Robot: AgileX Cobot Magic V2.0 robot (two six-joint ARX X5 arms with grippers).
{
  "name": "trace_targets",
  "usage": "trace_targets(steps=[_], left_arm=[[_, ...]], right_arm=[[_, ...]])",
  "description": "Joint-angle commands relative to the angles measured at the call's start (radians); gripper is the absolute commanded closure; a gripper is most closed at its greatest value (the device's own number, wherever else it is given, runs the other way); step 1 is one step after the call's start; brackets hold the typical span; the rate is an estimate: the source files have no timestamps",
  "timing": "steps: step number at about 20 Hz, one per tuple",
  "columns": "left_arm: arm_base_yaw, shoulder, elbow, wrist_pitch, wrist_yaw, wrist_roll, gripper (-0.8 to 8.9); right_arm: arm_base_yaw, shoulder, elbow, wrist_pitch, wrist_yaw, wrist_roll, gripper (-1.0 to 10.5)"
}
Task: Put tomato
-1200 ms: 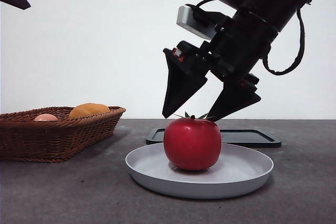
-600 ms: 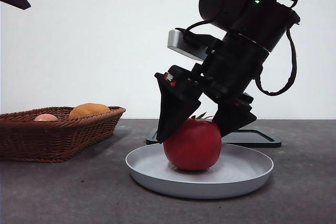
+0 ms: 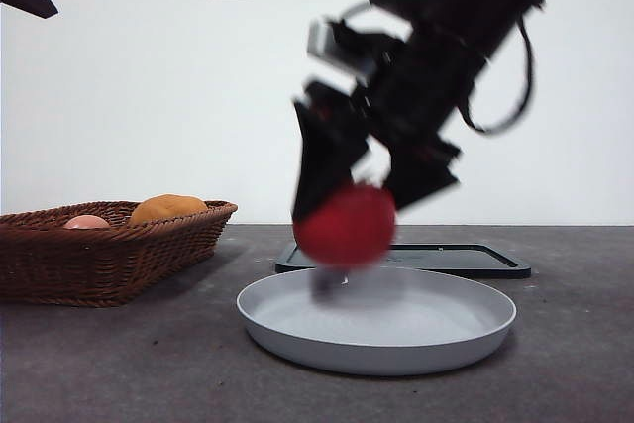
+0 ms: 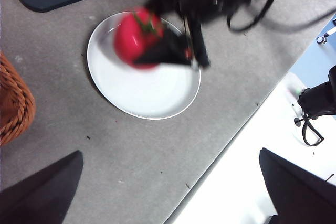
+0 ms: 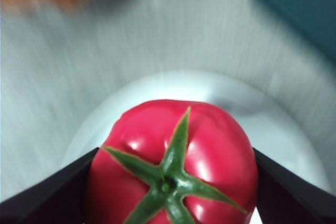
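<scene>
while the right gripper (image 3: 347,200) clamps the tomato (image 3: 345,226) between its two black jaws, the fruit hangs clear of the grey plate (image 3: 466,329), just above the plate's far-left part in the front view. motion blur smears arm and fruit, so exact height can't be read. right wrist view shows the tomato (image 5: 173,166) stem-up, green calyx facing the camera, a jaw pressed on each flank, plate (image 5: 294,145) below it. left wrist view confirms it: tomato (image 4: 137,38) over the plate (image 4: 157,98), pinned by the other arm's gripper (image 4: 170,51).

left gripper (image 4: 168,192) waits spread wide and holding nothing, well apart from the plate; it shows only as a dark tip at the top corner of the front view.

key relation: wicker basket (image 3: 109,255), with an orange-yellow fruit (image 3: 166,208) and a small pink fruit (image 3: 87,222) in it, lies to the left in the front view, well apart from the plate; dark tray (image 3: 475,260) sits just behind the plate. task names no target, so the destination is a guess; the basket seems likely. tomato is round, no long axis to align. the left arm sits nearer the basket, but the right one has the load.

risk: glossy skin, a fast swing could slip it.
</scene>
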Motion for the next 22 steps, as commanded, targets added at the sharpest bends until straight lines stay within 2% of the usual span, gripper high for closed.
trace_targets(steps=[1,3,6,12,17,22], left_arm=[[-0.004,0.006,0.019,0.011,0.009,0.012,2.83],[-0.004,0.006,0.019,0.011,0.009,0.012,2.83],[-0.004,0.006,0.019,0.011,0.009,0.012,2.83],[-0.004,0.006,0.019,0.011,0.009,0.012,2.83],[-0.004,0.006,0.019,0.011,0.009,0.012,2.83],[-0.004,0.006,0.019,0.011,0.009,0.012,2.83]], right_arm=[[-0.011,0.008,0.097,-0.015,0.050,-0.015,6.4],[-0.042,0.010,0.154,-0.015,0.091,-0.028,6.4],[-0.107,0.035,0.222,-0.015,0.097,-0.047,6.4],[-0.228,0.248,0.373,0.012,0.097,-0.074,6.4],[-0.257,0.395,0.433,0.070,0.098,-0.076,6.4],[-0.261,0.443,0.434,0.112,0.101,-0.076,6.4]])
